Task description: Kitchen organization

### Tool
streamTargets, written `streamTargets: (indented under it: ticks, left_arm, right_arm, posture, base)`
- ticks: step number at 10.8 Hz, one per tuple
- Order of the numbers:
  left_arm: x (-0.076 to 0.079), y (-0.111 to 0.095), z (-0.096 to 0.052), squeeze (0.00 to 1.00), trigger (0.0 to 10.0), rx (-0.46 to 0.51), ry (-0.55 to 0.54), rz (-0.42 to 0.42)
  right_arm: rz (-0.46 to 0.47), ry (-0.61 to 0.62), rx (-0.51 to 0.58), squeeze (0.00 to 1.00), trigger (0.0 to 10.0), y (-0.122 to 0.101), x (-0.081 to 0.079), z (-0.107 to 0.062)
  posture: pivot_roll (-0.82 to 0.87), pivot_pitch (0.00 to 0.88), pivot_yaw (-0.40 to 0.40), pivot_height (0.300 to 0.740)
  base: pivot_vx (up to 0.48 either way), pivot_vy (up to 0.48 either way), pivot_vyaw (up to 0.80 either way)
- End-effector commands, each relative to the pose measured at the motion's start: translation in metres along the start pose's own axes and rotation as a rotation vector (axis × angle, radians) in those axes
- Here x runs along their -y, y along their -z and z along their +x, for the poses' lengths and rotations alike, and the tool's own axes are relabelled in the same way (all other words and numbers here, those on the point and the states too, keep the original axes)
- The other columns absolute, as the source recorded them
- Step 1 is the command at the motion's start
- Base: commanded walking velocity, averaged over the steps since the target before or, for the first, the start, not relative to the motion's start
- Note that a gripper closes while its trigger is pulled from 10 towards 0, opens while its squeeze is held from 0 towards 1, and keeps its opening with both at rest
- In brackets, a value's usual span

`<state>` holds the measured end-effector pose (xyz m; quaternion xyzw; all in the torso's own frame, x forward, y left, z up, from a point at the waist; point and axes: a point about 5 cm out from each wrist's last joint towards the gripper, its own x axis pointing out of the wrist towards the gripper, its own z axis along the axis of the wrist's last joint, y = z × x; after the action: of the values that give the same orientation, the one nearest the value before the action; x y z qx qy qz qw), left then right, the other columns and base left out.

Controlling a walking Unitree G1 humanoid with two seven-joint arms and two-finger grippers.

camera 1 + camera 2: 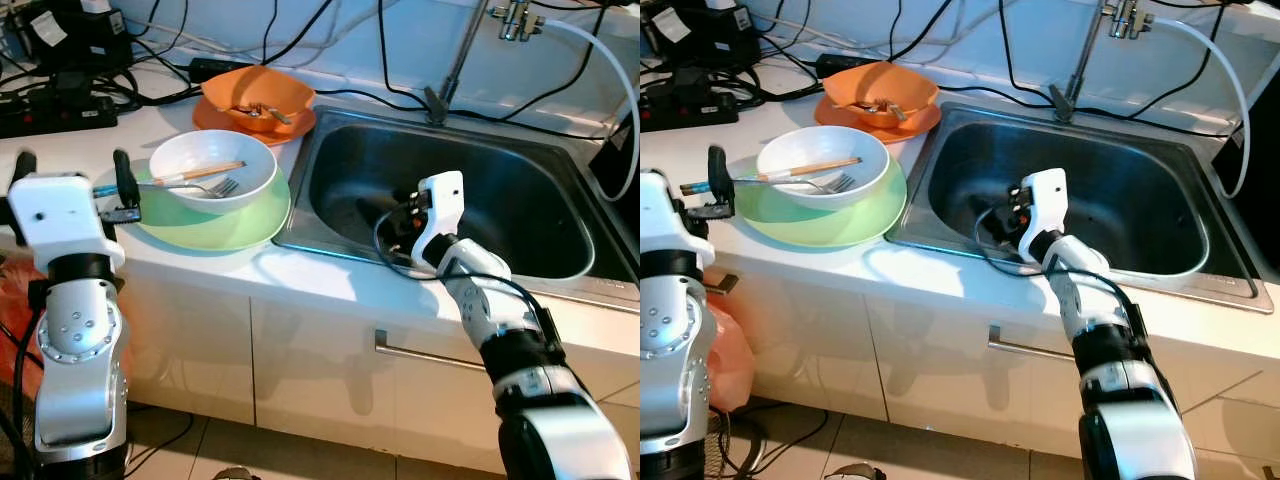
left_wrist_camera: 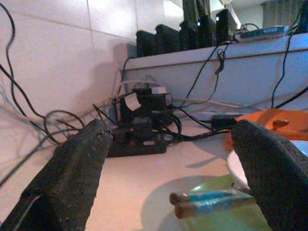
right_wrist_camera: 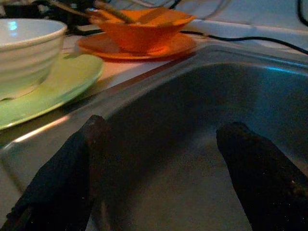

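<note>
- Where the counter meets the sink, the green plate overhangs toward the sink rim, its edge just beside the steel lip.
- On that plate sits the white bowl, holding a fork and wooden chopsticks whose handles stick out past the bowl's rim toward the robot's left.
- Behind it, near the wall, the orange bowl rests on an orange plate, close to the sink's back corner.
- The left gripper hangs at the counter's front edge beside the green plate, fingers spread wide and holding nothing; two blue-tipped handle ends lie between its fingers in the wrist view.
- The right gripper is held about level just above the sink basin, fingers well apart and empty, with bare steel floor between them.
- Cables and a power strip crowd the counter's back left corner.
- The tap pipe rises at the sink's rear rim.
</note>
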<state>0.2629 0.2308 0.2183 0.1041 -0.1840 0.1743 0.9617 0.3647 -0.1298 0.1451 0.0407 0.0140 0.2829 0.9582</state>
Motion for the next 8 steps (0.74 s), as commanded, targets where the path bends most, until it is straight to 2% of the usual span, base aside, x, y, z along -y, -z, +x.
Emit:
streamTargets:
  ticks: [1,3,4,5,6,7,8]
  left_arm:
    - [0.004,0.002,0.002,0.00,10.0,-0.047,-0.005,-0.082]
    - [0.011,0.004,0.008,0.00,10.0,-0.101,-0.005,-0.302]
    - [0.010,0.000,0.010,0.00,10.0,-0.105,-0.025,-0.376]
    - [0.008,-0.002,0.011,0.00,10.0,-0.095,-0.018,-0.395]
    - [0.009,-0.004,0.011,0.00,10.0,-0.110,-0.032,-0.457]
    - [0.009,-0.004,0.011,0.00,10.0,-0.119,-0.038,-0.484]
    - [0.010,-0.005,0.013,0.00,10.0,-0.150,-0.052,-0.600]
  right_arm:
    - [-0.036,-0.035,0.004,0.00,10.0,-0.005,-0.001,-0.003]
    - [-0.047,-0.066,0.022,0.00,10.0,-0.009,-0.006,-0.005]
    - [-0.039,-0.054,0.016,0.00,10.0,-0.007,-0.005,-0.007]
    - [-0.043,-0.053,0.014,0.00,10.0,-0.007,-0.005,-0.008]
    - [-0.047,-0.051,0.015,0.00,10.0,-0.008,-0.006,-0.008]
    - [-0.048,-0.051,0.015,0.00,10.0,-0.008,-0.006,-0.008]
    - [-0.052,-0.059,0.016,0.00,10.0,-0.009,-0.008,-0.007]
  posture:
    - [0.19,0.044,-0.097,0.740]
    - [0.19,0.039,-0.098,0.740]
    - [0.19,0.041,-0.101,0.740]
    - [0.19,0.041,-0.101,0.740]
    - [0.19,0.042,-0.103,0.740]
    - [0.19,0.042,-0.104,0.740]
    - [0.19,0.042,-0.106,0.740]
  base:
    - [0.000,0.000,0.00]
    - [0.000,0.000,0.00]
    - [0.000,0.000,0.00]
    - [0.000,0.000,0.00]
    - [0.000,0.000,0.00]
    - [0.000,0.000,0.00]
    - [0.000,0.000,0.00]
